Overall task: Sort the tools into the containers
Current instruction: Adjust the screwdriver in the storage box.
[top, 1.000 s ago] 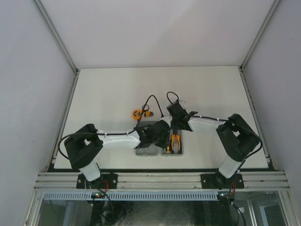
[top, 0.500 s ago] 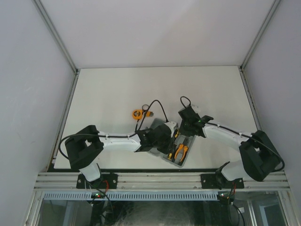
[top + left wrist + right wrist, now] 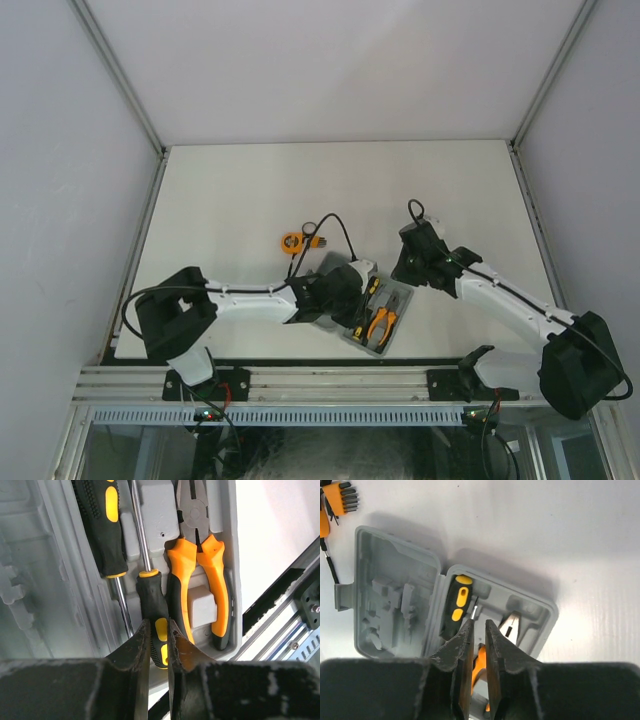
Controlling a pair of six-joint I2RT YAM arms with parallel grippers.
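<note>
Open grey plastic hinged tool case (image 3: 427,570) at the table's near edge: black-and-yellow screwdrivers (image 3: 105,525) and orange-handled pliers (image 3: 200,580) lie in their recesses. The round orange tape measure (image 3: 291,241) and black-orange hex key set (image 3: 342,497) are still outside. My left gripper (image 3: 157,630) is over the middle screwdriver (image 3: 152,597); my right gripper (image 3: 479,630), slightly parted, holds nothing.

Open grey case (image 3: 387,555) holds screwdriver (image 3: 456,606) and pliers (image 3: 512,624).

Grey case (image 3: 422,575), orange-handled pliers (image 3: 181,575), black-yellow screwdrivers (image 3: 107,530)
</note>
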